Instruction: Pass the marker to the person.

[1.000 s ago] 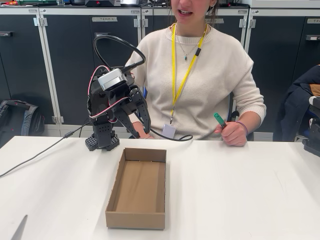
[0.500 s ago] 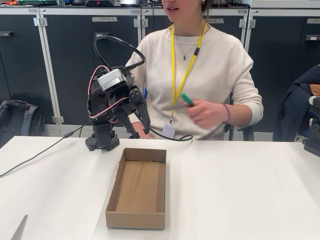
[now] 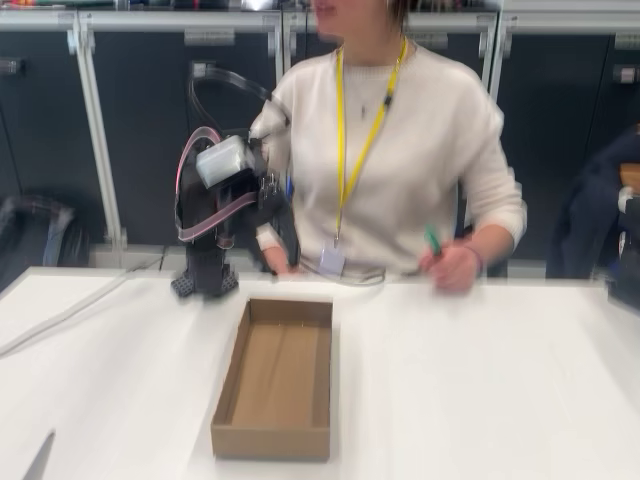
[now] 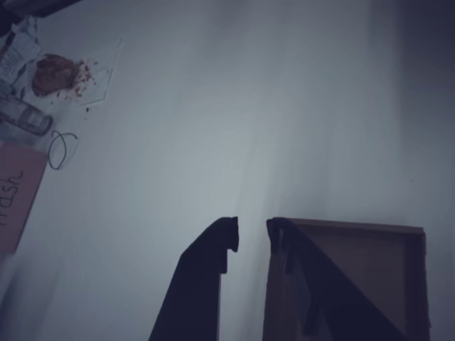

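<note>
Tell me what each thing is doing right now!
marker: held upright in the person's hand, green cap on top.
cardboard box: open, nothing inside.
robot hand: holding nothing, fingers slightly apart, hanging over the table by the box.

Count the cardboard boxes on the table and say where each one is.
1. An open cardboard box lies on the white table, in front of the arm's base; the wrist view catches its corner beside the gripper. Nothing suggests another is hidden.
</note>
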### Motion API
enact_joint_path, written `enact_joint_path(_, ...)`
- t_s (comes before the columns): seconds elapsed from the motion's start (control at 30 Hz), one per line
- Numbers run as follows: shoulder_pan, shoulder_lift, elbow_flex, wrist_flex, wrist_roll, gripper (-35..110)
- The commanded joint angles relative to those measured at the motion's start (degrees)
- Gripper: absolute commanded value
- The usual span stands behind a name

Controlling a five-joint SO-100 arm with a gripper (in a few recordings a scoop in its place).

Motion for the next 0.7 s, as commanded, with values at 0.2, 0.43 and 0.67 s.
enact_joint_path(0.2, 0.26, 5.27, -0.18, -1.05, 0.0, 8)
enact_joint_path(0.43, 0.26, 5.27, 0.0, -1.23, 0.18, 8)
enact_joint_path(0.67, 0.09, 5.36, -0.09, -1.14, 0.0, 8)
